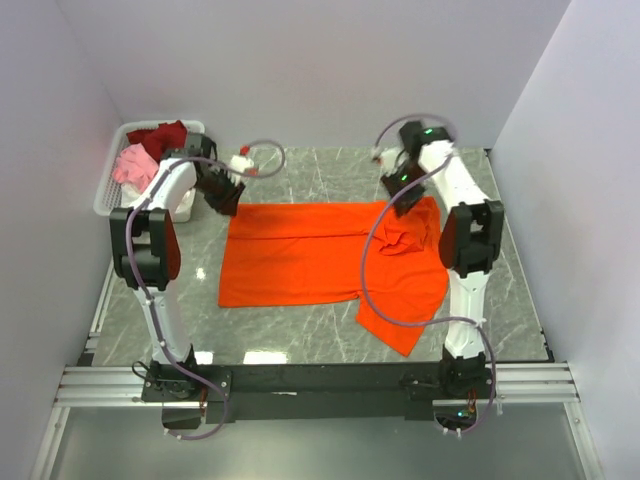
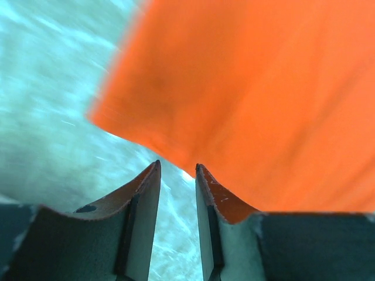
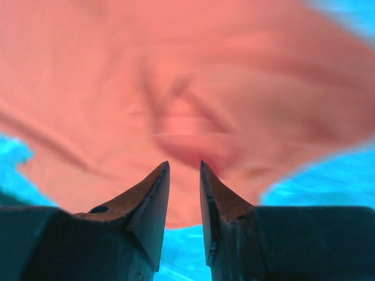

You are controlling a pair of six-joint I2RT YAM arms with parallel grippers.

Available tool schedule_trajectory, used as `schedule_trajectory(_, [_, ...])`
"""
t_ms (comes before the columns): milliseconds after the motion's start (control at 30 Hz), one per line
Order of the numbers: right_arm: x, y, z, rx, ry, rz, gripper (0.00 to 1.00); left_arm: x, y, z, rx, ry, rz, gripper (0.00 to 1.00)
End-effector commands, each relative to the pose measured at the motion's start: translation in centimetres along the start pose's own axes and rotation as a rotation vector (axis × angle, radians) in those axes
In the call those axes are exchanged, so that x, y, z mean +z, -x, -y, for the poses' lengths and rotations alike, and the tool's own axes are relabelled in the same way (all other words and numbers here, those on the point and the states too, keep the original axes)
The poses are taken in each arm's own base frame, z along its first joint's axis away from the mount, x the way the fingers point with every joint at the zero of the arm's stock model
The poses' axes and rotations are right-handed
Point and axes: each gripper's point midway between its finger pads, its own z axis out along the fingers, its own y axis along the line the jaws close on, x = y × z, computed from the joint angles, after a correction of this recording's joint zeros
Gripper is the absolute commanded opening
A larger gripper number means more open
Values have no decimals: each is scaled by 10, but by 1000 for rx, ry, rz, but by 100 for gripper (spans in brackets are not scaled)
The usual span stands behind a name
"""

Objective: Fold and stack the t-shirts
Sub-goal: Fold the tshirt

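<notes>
Orange t-shirt (image 1: 300,255): bright cloth, spread across the centre of the top view on the grey marbled table (image 1: 300,335). Its left portion lies flat. Its right portion is rumpled into folds, with one flap reaching toward the lower right of the frame.

Left gripper (image 1: 228,200): sits at the shirt's upper left corner in the top view. In the left wrist view the fingers (image 2: 146,193) stand a narrow gap apart with nothing between them. The shirt's edge lies just beyond the tips and bare table shows through the gap.

Right gripper (image 1: 398,195): sits over the rumpled upper right part of the shirt. In the right wrist view, which is blurred, the jaws are likewise narrowly parted and hold no cloth. Creased orange fabric fills the upper frame beyond the tips.

White slotted basket (image 1: 104,190): upper left of the top view, at the table's far left corner. It contains a dark red t-shirt (image 1: 160,133) toward the back and a pink t-shirt (image 1: 133,165) in front of it, both bunched and unfolded.
</notes>
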Motion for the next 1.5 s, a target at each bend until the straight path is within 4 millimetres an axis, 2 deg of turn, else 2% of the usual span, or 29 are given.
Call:
schedule_trajectory(0, [-32, 6, 50, 161, -76, 103, 34, -15, 57, -17, -81, 35, 159, 37])
schedule_trajectory(67, [-29, 10, 69, 181, -151, 119, 32, -4, 66, -29, -200, 47, 169, 37])
schedule_trajectory(100, [-22, 8, 81, 185, -207, 111, 29, 10, 61, -32, -275, 45, 143, 37])
schedule_trajectory(167, [-16, 6, 93, 192, -258, 102, 27, 15, 63, -38, -305, 60, 131, 36])
schedule_trajectory(300, [5, 2, 122, 231, -367, 81, 24, 32, 48, -45, -388, 106, 97, 33])
schedule_trajectory(500, [29, -8, 160, 269, -488, 36, 24, 54, 9, -41, -467, 144, -10, 29])
schedule_trajectory(633, [44, -20, 182, 267, -564, -35, 23, 65, -18, -56, -504, 233, -94, 27])
schedule_trajectory(667, [39, -19, 191, 278, -595, -29, 23, 72, -29, -61, -528, 243, -120, 27])
schedule_trajectory(733, [48, -17, 199, 281, -595, -39, 23, 73, -29, -74, -550, 255, -115, 25])
schedule_trajectory(767, [37, -6, 206, 286, -619, -6, 23, 84, -37, -77, -565, 241, -131, 25])
schedule_trajectory(800, [36, -2, 210, 285, -632, 0, 23, 81, -26, -88, -558, 260, -106, 25])
schedule_trajectory(833, [42, 0, 214, 281, -640, -6, 23, 82, -25, -90, -564, 255, -109, 25])
schedule_trajectory(867, [34, 9, 218, 281, -651, 27, 24, 89, -25, -91, -570, 243, -109, 25])
schedule_trajectory(933, [23, 16, 219, 274, -655, 59, 26, 82, -8, -101, -554, 246, -67, 28])
schedule_trajectory(1000, [16, 22, 208, 253, -600, 104, 31, 68, 15, -104, -518, 232, 2, 34])
schedule_trajectory(1033, [-13, 28, 202, 248, -615, 160, 34, 61, 25, -104, -500, 226, 34, 39])
schedule_trajectory(1067, [-16, 25, 194, 236, -592, 161, 43, 41, 44, -103, -461, 230, 89, 42])
schedule_trajectory(1100, [-25, 30, 183, 215, -544, 202, 48, 32, 54, -96, -442, 201, 128, 46])
schedule_trajectory(1133, [-59, 34, 173, 193, -555, 261, 53, 22, 64, -91, -419, 185, 160, 53])
schedule_trajectory(1167, [-64, 29, 161, 172, -512, 259, 74, -5, 83, -87, -372, 202, 222, 57])
schedule_trajectory(1200, [-75, 27, 151, 142, -482, 276, 86, -10, 81, -77, -365, 176, 226, 63])
schedule_trajectory(1233, [-94, 26, 132, 118, -431, 328, 89, -19, 88, -66, -334, 144, 258, 69])
schedule_trajectory(1267, [-100, 18, 117, 98, -386, 318, 89, -43, 98, -53, -302, 139, 293, 70])
schedule_trajectory(1300, [-104, 12, 107, 53, -357, 310, 89, -44, 90, -38, -298, 101, 279, 71])
schedule_trajectory(1333, [-109, 3, 87, 19, -308, 319, 90, -50, 90, -26, -282, 67, 289, 73])
schedule_trajectory(1367, [-110, -10, 73, -1, -265, 298, 90, -70, 94, -14, -254, 70, 317, 73])
schedule_trajectory(1400, [-107, -18, 62, -57, -232, 281, 90, -64, 78, 4, -280, 20, 285, 73])
schedule_trajectory(1433, [-103, -36, 44, -70, -190, 255, 91, -69, 76, 18, -253, -31, 302, 73])
schedule_trajectory(1467, [-97, -49, 30, -85, -144, 225, 91, -72, 63, 38, -259, -60, 287, 73])
